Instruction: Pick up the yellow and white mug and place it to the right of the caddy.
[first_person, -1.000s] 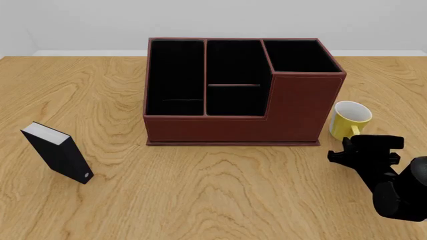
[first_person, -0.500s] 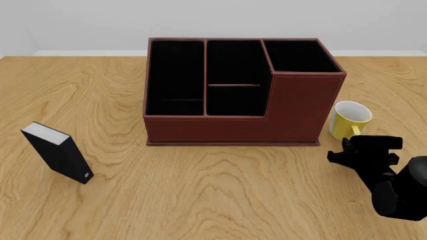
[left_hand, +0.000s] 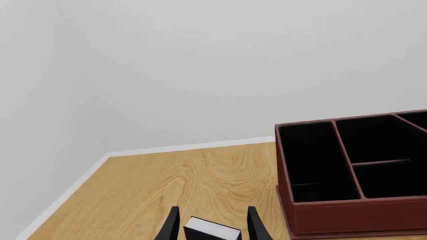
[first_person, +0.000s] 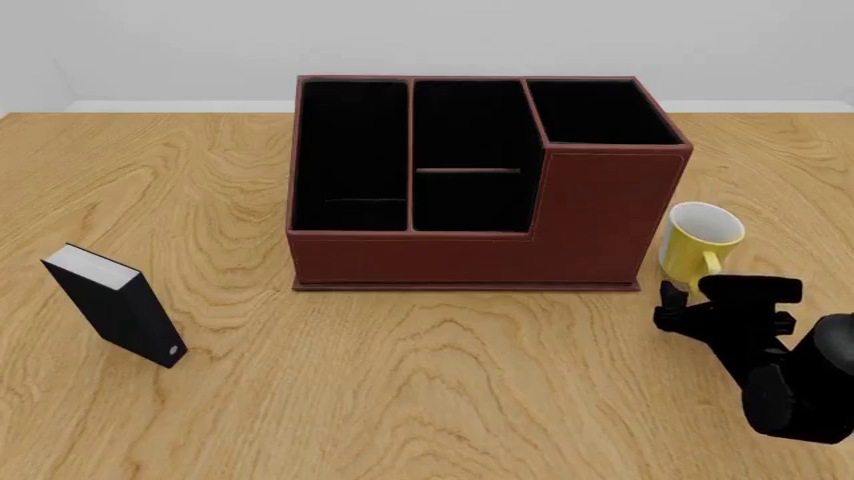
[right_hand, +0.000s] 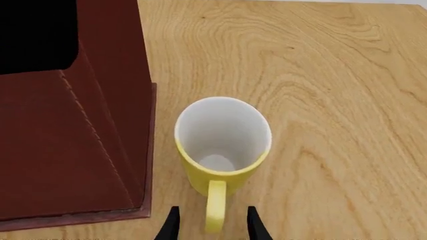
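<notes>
A: Where does the yellow and white mug (first_person: 699, 241) sit?

B: Upright on the tabletop (first_person: 441, 380), just beside the caddy (first_person: 481, 185) on its right side, close to the taller corner section. From the right wrist view a narrow strip of wood shows between the mug (right_hand: 222, 145) and the caddy (right_hand: 73, 115) wall, so they look apart. The white inside faces up and the yellow loop handle points back toward the arm.

A: And the right gripper (first_person: 710, 298)?

B: It is low over the tabletop, just on the near side of the mug. In the wrist view its two dark fingertips (right_hand: 172, 226) stand apart on either side of the handle's lower end. The jaws are open and have hold of nothing.

A: The left gripper (left_hand: 211, 227)?

B: Its jaws are parted too, and grip nothing. A small black box (left_hand: 212, 232) with a light top edge shows between the fingertips, farther off. In the front view that box (first_person: 118, 306) stands tilted on the tabletop, well to the left of the caddy.
</notes>
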